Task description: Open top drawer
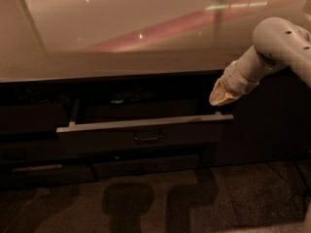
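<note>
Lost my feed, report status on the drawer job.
End effector just above right corner of top drawer. Drawer pulled partly out. Nothing seen blocking it.

A glossy pale countertop (121, 38) is being viewed from above, with small light spots and a pinkish streak being reflected in its surface. Below, a dark speckled floor (252, 193) is being crossed by shadows. The gripper (219, 95) is being held just below the countertop's front edge, at the right.

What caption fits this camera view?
Top drawer stands partly open beneath the countertop, with the gripper poised just above its right end.
</note>
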`<control>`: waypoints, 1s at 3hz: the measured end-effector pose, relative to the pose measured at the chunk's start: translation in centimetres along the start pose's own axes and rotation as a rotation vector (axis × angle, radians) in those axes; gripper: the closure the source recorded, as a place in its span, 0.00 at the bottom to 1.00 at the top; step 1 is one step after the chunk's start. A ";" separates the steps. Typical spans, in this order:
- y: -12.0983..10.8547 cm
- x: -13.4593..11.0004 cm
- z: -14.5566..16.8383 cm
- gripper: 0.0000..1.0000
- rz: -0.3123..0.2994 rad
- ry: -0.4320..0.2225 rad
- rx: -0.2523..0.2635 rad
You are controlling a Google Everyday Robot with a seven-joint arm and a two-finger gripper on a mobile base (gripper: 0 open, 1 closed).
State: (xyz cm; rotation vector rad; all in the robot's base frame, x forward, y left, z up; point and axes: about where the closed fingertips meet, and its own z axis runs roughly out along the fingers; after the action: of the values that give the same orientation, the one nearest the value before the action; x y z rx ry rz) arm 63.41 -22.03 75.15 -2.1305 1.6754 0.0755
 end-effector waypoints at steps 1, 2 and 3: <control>0.8 2.5 2.8 1.00 0.032 0.072 -0.038; 0.8 2.4 2.8 1.00 0.032 0.072 -0.039; 0.6 1.1 5.3 1.00 0.002 0.113 -0.097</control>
State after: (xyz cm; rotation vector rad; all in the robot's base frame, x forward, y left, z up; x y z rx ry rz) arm 64.31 -21.21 69.82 -2.2420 1.7705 0.0384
